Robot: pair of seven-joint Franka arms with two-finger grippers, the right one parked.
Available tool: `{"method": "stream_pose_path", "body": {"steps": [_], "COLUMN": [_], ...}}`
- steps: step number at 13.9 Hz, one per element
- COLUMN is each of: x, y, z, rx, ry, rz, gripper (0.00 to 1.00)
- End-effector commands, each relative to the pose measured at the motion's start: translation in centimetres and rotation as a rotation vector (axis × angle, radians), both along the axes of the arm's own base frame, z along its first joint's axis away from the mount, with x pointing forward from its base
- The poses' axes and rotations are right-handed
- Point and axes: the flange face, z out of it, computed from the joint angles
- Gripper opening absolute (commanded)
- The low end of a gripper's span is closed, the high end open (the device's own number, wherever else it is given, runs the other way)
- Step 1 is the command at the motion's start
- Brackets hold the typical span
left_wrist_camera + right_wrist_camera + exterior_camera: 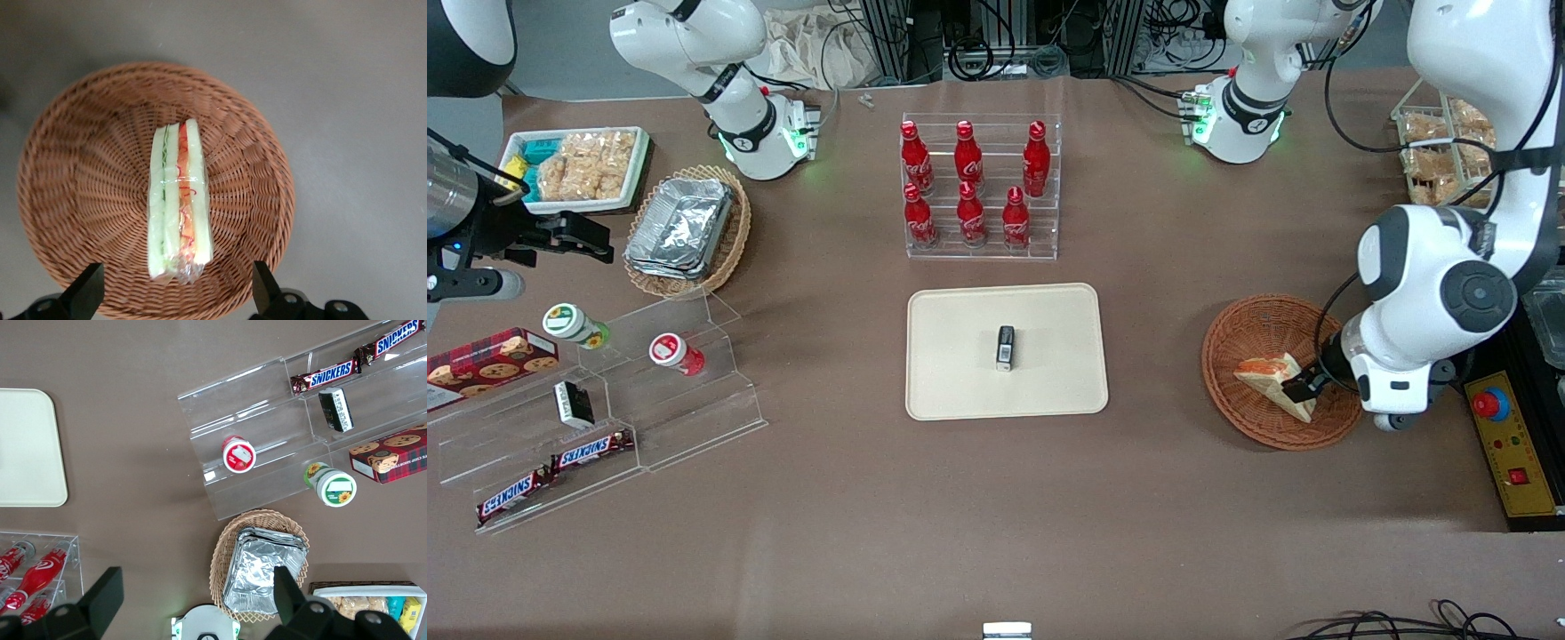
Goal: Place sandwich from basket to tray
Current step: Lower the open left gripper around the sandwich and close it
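The sandwich (1270, 372), a plastic-wrapped wedge of white bread with orange and green filling, lies in the reddish-brown wicker basket (1232, 351) toward the working arm's end of the table. My left gripper (1304, 387) hangs well above the basket, at the sandwich's end nearer the front camera. In the left wrist view the sandwich (179, 207) lies along the basket's (80, 180) middle. The gripper (177, 292) is open, its black fingertips (88, 288) spread wider than the sandwich and touching nothing. The cream tray (951, 387) sits mid-table, well away from the basket.
A small black-and-white box (1005, 347) rests on the tray. A clear rack of red cola bottles (978, 191) stands farther from the front camera than the tray. A yellow control box with a red button (1507, 444) lies beside the basket. A clear stepped shelf (605, 418) with snacks stands toward the parked arm's end.
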Motion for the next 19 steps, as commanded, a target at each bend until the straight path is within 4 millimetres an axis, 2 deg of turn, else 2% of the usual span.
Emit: {"method": "stream_pose_path", "body": {"steps": [1,5,8,10,11,15,16,17,18,19], "x": [0.3,0.3,-0.2,-0.6,-0.9,-1.1,-1.1,-1.0,-0.8,-0.9], "y": [-0.2,0.0,0.0,0.6,1.7,1.7,1.6,1.5,1.4,1.4], "z": [-1.8,-3.0,-4.9,-6.0,-6.6,-8.4,-8.5,-8.4,-8.1,-8.2], "rx": [0.007,0.002,-0.002,-0.004,0.002,-0.009,-0.01,-0.011,-0.012,-0.01], "ry": [-0.016,-0.01,-0.006,-0.017,-0.017,-0.04,-0.038,-0.041,-0.046,-0.043], "rz": [0.108,0.129,0.143,0.152,0.168,0.167,0.168,0.17,0.181,0.189], "gripper": [1.0,1.0,1.0,1.0,1.0,1.0,0.81,0.51,0.15,0.0]}}
